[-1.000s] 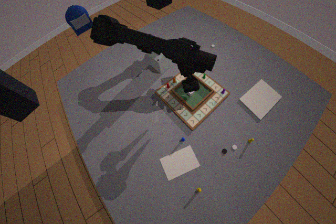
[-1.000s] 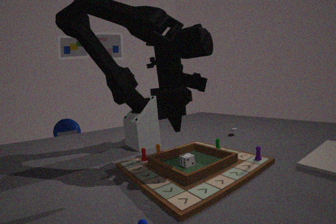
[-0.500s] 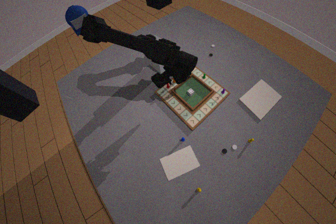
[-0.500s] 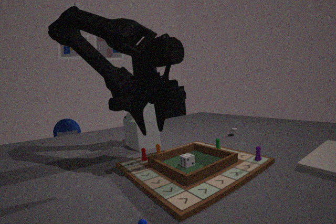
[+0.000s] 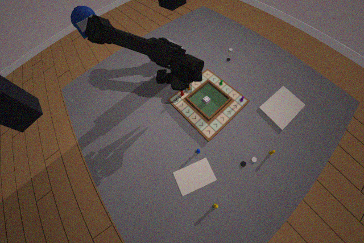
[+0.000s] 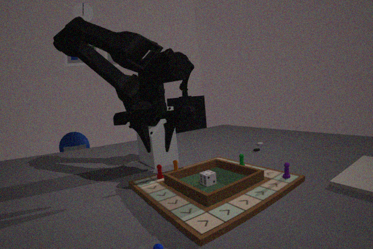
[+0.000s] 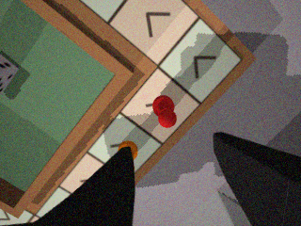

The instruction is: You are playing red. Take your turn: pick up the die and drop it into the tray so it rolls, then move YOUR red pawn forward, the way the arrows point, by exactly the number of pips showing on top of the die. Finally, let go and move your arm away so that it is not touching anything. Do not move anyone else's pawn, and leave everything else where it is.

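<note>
From the top, the black arm is reaching across the grey mat (image 5: 123, 134) on the desk, and its jaws (image 5: 179, 86) are hanging over the far-left edge of the game board (image 5: 209, 103). The red pawn (image 5: 182, 93) is standing on a track square just below them, with an orange pawn (image 5: 188, 88) on the next square. The white die (image 5: 206, 99) is lying in the green tray (image 5: 219, 99) at the board's centre. A green pawn (image 5: 220, 82) and a purple pawn (image 5: 242, 98) are standing on other track squares.

In the exterior view, the jaws (image 6: 157, 145) are pointing straight down, partly parted and gripping nothing, with the fingertips hovering above the red pawn (image 6: 159, 171) and not touching it. The die (image 6: 207, 178) is sitting inside the tray's brown wall (image 6: 217, 193). The orange pawn (image 6: 175, 165) is standing just beside the red one.

Through the wrist camera, the red pawn (image 7: 165, 111) is showing from above on a pale square, lying ahead of the gap between the two dark fingertips. The orange pawn (image 7: 128, 150) is peeking out at the tip of the other finger. The pips on the die's top face are too blurred to count.
</note>
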Robot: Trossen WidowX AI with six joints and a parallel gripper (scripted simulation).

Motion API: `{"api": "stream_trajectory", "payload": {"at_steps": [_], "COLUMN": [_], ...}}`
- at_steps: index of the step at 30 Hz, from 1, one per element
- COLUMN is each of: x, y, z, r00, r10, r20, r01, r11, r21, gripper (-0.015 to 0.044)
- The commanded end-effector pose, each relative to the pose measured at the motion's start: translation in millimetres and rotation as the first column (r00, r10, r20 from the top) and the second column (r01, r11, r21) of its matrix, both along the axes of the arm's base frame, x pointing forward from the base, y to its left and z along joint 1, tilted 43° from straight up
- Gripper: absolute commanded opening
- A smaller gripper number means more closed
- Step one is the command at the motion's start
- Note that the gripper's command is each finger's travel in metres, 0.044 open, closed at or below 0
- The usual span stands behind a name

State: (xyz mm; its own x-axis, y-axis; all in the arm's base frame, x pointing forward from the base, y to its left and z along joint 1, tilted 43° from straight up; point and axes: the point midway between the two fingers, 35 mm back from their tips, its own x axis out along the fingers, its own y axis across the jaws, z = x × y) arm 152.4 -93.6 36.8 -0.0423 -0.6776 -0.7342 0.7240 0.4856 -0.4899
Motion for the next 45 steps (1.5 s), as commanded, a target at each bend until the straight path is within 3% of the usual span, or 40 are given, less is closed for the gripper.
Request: {"api": "stream_trajectory", "payload": {"at_steps": [1, 35, 40, 45], "x": [-0.8, -3.8, -3.8, -3.8], "y": [-1.9, -40.3, -40.3, -40.3], "z": [-0.2, -40.3, -40.3, -40.3], "r00": [1.000, 1.000, 1.000, 1.000], "r10": [-0.008, -0.008, -0.008, -0.008], "r20": [0.010, 0.009, 0.009, 0.009], "r01": [0.008, 0.008, 0.008, 0.008], "r11": [1.000, 1.000, 1.000, 1.000], "r21": [-0.007, -0.010, -0.010, -0.010], "gripper": [0.0200, 0.0200, 0.0069, 0.0035]}}
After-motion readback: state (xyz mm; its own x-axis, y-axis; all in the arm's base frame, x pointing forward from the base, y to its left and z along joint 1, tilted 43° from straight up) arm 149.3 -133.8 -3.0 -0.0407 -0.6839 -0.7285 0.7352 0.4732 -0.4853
